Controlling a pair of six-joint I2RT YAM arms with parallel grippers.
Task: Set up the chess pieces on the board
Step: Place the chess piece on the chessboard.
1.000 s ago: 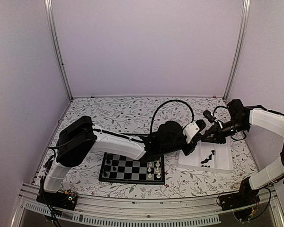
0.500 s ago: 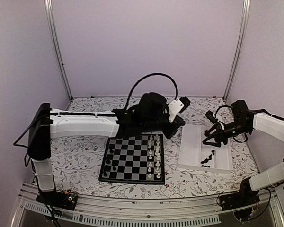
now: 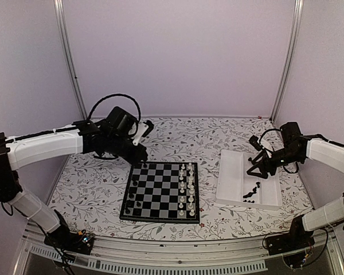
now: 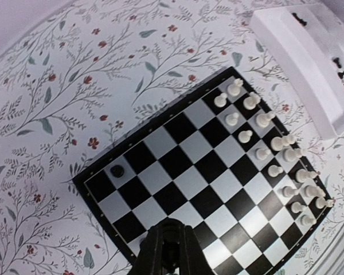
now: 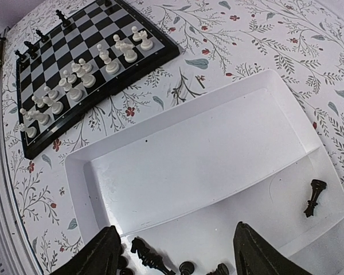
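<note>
Two arms, top view: your left gripper (image 3: pixel 140 156) hangs at the far-left corner of the board (image 3: pixel 160 213). Your right gripper (image 3: pixel 257 170) is over the white tray (image 3: pixel 230 172).
Board, top view: it lies on the flowered table (image 3: pixel 178 137), just left of the tray. White pieces (image 3: pixel 186 192) stand in its two right-hand files, and a few black chess pieces (image 3: pixel 132 197) stand along its left edge.
Tray, top view: more black chess pieces lie in a small heap in its near-right part, close under your right gripper.
Left gripper, left wrist view: the fingers (image 4: pixel 189 258) are drawn almost together, so it is closed. You cannot tell whether a piece is nipped between the tips.
Board, left wrist view: it sits right below those fingers. One black piece stands on the light square next to a corner square, the white pieces line the opposite side, and the tray shows at the top right.
Right gripper, right wrist view: the fingers (image 5: pixel 106 252) are spread wide — open, above the tray's narrower compartment.
Chess pieces, right wrist view: several lie tumbled in that compartment between the two fingers, and one lies alone further right. A few stand on the board's far edge, with the white pieces on the side nearer the tray.
</note>
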